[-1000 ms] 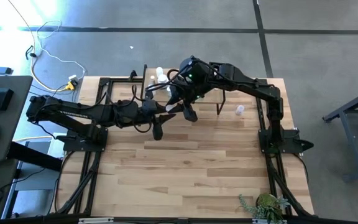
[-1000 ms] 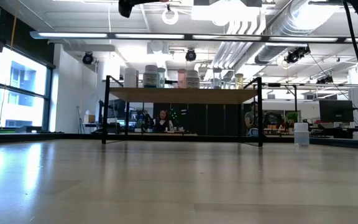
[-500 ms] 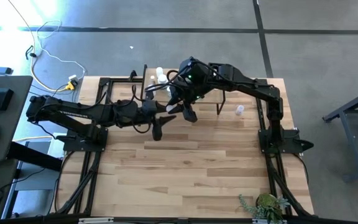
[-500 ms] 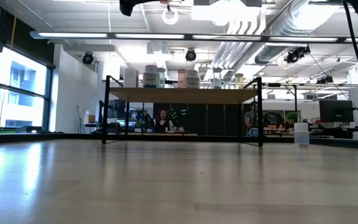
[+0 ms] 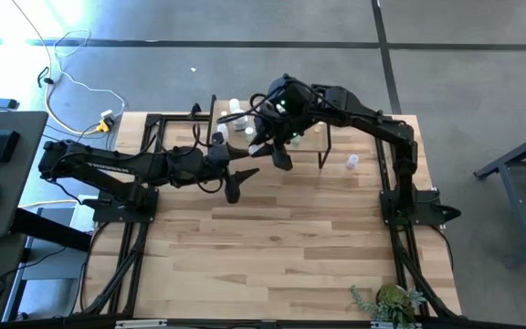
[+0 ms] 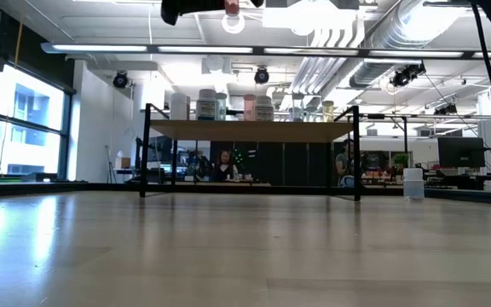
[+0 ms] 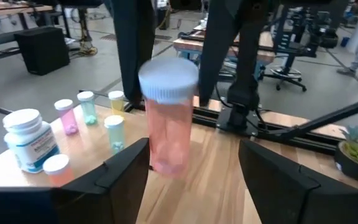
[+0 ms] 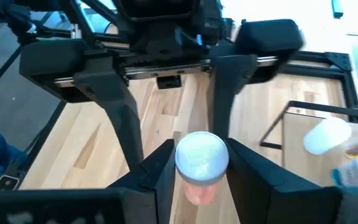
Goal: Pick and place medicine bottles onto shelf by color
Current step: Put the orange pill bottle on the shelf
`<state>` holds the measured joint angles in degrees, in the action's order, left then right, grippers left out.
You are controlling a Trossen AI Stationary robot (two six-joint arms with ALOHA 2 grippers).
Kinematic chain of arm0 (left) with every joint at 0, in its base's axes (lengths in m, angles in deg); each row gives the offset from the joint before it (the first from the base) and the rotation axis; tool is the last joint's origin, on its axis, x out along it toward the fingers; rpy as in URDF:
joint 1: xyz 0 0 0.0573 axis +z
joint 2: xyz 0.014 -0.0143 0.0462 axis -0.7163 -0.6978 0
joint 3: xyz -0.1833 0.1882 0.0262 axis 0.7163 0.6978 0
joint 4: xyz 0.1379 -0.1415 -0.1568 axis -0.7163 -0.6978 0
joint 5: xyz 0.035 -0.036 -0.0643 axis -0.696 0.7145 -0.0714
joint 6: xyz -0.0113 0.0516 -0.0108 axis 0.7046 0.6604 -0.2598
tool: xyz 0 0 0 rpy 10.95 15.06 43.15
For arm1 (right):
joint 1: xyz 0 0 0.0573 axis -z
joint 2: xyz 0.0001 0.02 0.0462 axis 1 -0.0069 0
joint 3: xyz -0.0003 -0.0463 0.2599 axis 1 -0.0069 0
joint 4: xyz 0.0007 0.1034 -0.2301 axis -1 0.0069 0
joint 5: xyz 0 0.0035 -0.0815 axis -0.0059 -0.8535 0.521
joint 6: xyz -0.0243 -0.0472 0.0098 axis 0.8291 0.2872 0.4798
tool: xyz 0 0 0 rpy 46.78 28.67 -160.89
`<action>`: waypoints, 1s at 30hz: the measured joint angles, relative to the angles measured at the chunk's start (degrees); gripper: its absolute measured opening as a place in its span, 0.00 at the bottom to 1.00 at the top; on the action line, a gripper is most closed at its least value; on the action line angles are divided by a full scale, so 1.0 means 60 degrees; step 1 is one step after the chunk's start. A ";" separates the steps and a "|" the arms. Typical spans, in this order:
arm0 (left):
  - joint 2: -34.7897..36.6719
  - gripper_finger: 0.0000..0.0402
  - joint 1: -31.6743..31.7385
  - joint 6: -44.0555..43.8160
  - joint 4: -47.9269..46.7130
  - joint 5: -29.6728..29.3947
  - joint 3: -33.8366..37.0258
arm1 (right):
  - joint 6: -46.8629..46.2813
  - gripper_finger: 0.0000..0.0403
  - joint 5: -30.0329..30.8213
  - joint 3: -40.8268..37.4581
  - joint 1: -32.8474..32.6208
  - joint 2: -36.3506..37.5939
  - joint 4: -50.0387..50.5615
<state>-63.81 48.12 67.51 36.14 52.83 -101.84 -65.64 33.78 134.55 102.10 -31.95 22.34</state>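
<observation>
Handover done: left gripper (image 7: 191,180) has sprung wide, letting go of the pink bottle (image 7: 166,118).
Right gripper (image 8: 194,165) now pinches it near my table's (image 5: 272,247) twelve o'clock, beside the shelf (image 6: 250,130).

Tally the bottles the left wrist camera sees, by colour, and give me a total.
Pink-red bottles: 3
Green bottles: 2
Yellow bottle: 1
White bottle: 1
Total: 7
</observation>
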 joint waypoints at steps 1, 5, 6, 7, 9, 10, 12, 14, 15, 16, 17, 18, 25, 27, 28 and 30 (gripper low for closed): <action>0.0000 0.59 0.0036 0.0002 -0.0002 -0.0054 0.0000 | 0.0032 0.29 0.0002 0.0000 0.0096 0.0032 0.0056; 0.0000 0.58 0.0293 0.0001 -0.0002 -0.0189 0.0000 | 0.0367 0.29 0.0025 0.0000 0.0517 0.0245 0.0194; 0.0000 0.58 0.0388 0.0001 -0.0006 -0.0196 0.0000 | 0.0451 0.29 0.0025 0.0000 0.0628 0.0319 0.0209; 0.0000 0.58 0.0488 0.0001 -0.0006 -0.0210 0.0000 | 0.0509 0.29 0.0025 0.0000 0.0747 0.0406 0.0208; 0.0000 0.57 0.0669 -0.0002 -0.0002 -0.0224 0.0000 | 0.0702 0.29 0.0022 0.0002 0.1006 0.0576 0.0220; 0.0000 0.57 0.0759 -0.0002 -0.0005 -0.0227 0.0000 | 0.0754 0.29 0.0021 0.0004 0.1157 0.0669 0.0220; 0.0000 0.57 0.0918 -0.0002 0.0013 -0.0224 0.0000 | 0.0784 0.29 0.0015 0.0004 0.1465 0.0858 0.0208; 0.0000 0.57 0.1071 -0.0002 0.0031 -0.0224 0.0000 | 0.0801 0.29 0.0015 0.0007 0.1805 0.1033 0.0206; 0.0000 0.57 0.1140 -0.0002 0.0034 -0.0224 0.0000 | 0.0848 0.29 0.0018 0.0007 0.1988 0.1110 0.0216; 0.0000 0.57 0.1207 -0.0002 0.0028 -0.0221 0.0000 | 0.0906 0.29 0.0018 0.0007 0.2156 0.1189 0.0230; 0.0000 0.57 0.1276 -0.0001 0.0027 -0.0221 0.0000 | 0.0926 0.29 0.0018 0.0007 0.2323 0.1254 0.0232; 0.0000 0.57 0.1333 0.0000 0.0025 -0.0221 0.0000 | 0.0952 0.29 0.0018 0.0007 0.2487 0.1337 0.0230; 0.0000 0.57 0.1691 0.0001 0.0001 -0.0217 0.0000 | 0.1180 0.29 -0.0007 0.0007 0.3582 0.1902 0.0198; 0.0000 0.57 0.1770 0.0001 0.0001 -0.0213 0.0000 | 0.1174 0.29 -0.0080 0.0007 0.3865 0.2077 0.0195; 0.0000 0.57 0.1817 -0.0002 0.0001 -0.0213 0.0000 | 0.1172 0.29 -0.0145 0.0007 0.4017 0.2167 0.0195; 0.0000 0.57 0.1910 0.0014 0.0001 -0.0215 0.0000 | 0.1091 0.29 -0.0197 0.0007 0.4298 0.2348 0.0190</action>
<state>-63.81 59.58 67.60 36.15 51.54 -101.84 -59.09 32.60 134.59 127.89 -17.86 23.47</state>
